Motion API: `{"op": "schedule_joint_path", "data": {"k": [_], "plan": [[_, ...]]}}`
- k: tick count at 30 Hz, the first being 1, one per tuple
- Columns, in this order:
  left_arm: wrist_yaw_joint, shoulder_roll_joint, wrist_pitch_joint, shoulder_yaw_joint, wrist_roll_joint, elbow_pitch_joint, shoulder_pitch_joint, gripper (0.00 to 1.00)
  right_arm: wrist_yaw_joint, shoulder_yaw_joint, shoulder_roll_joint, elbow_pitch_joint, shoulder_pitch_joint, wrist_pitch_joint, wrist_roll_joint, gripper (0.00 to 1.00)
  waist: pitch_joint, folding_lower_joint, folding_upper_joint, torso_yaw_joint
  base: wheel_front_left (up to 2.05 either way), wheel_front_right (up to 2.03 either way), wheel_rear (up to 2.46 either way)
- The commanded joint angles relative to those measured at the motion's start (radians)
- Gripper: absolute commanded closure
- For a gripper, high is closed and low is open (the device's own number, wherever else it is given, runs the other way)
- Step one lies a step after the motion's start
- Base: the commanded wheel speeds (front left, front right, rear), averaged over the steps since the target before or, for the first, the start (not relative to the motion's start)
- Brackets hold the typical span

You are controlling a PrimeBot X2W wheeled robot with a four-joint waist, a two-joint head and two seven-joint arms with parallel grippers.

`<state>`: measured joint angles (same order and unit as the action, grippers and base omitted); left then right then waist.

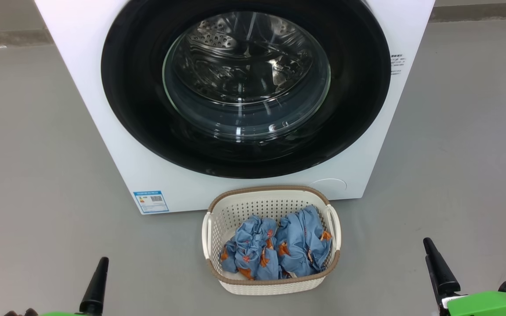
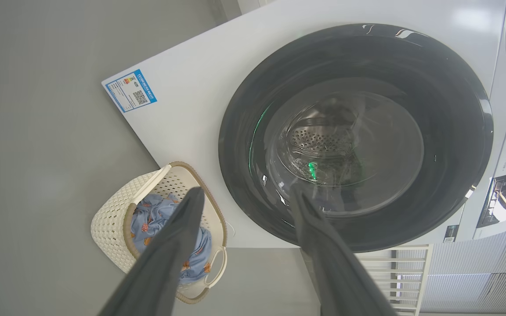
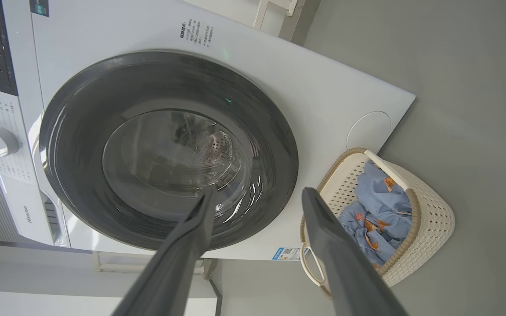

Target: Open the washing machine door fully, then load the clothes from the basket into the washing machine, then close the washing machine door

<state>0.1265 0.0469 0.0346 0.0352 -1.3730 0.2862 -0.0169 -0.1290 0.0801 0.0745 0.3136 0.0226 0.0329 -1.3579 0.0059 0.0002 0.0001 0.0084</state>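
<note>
1. Currently left gripper [image 2: 246, 193] and right gripper [image 3: 259, 191] are both spread wide, empty.
2. Washing machine door [image 1: 139, 109] — shut — lies ahead, between them; neither arm clearly nearer.
3. Clothes [image 1: 279, 250] wait in the basket [image 1: 270, 192], closer in — also between.

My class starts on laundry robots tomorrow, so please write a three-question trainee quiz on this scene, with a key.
1. True or false: the washing machine door is shut.
2. Where are the clothes? A hanging on a line; B in the basket; C folded on a chair.
3. Fill in: the left hand and the right hand both have their fingers ____.
Key: 1 true; 2 B; 3 open.
</note>
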Motion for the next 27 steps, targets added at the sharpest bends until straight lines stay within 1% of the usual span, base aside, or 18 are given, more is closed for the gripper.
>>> {"op": "schedule_joint_path", "data": {"k": [1, 3, 9, 11, 27], "plan": [[0.002, 0.022, -0.011, 0.005, 0.031, -0.033, -0.029, 0.0, -0.001, -0.009, 0.021, -0.029, 0.039, -0.01, 0.029, 0.0, 0.001, -0.0001, -0.0001, 0.0, 0.0, 0.0, 0.0], [0.002, 0.025, -0.019, 0.003, 0.076, -0.035, -0.029, 0.0, -0.001, -0.014, 0.029, -0.027, 0.04, -0.019, 0.069, 0.0, 0.002, -0.0001, -0.0001, 0.001, 0.0, 0.0, 0.0], [0.002, 0.033, -0.037, -0.004, 0.163, -0.037, -0.03, 0.0, -0.001, -0.022, 0.041, -0.025, 0.041, -0.036, 0.141, 0.0, 0.006, -0.0001, -0.0001, 0.002, 0.0, 0.0, 0.0], [0.002, 0.034, -0.04, -0.005, 0.177, -0.037, -0.03, 0.0, -0.001, -0.024, 0.043, -0.024, 0.041, -0.039, 0.153, 0.0, 0.006, -0.0001, -0.0001, 0.002, 0.0, 0.0, 0.0], [0.002, 0.054, -0.087, -0.022, 0.392, -0.042, -0.029, 0.0, -0.001, -0.084, 0.091, 0.005, 0.046, -0.086, 0.349, 0.0, 0.001, -0.0001, -0.0001, 0.005, 0.0, 0.0, 0.0]]}}
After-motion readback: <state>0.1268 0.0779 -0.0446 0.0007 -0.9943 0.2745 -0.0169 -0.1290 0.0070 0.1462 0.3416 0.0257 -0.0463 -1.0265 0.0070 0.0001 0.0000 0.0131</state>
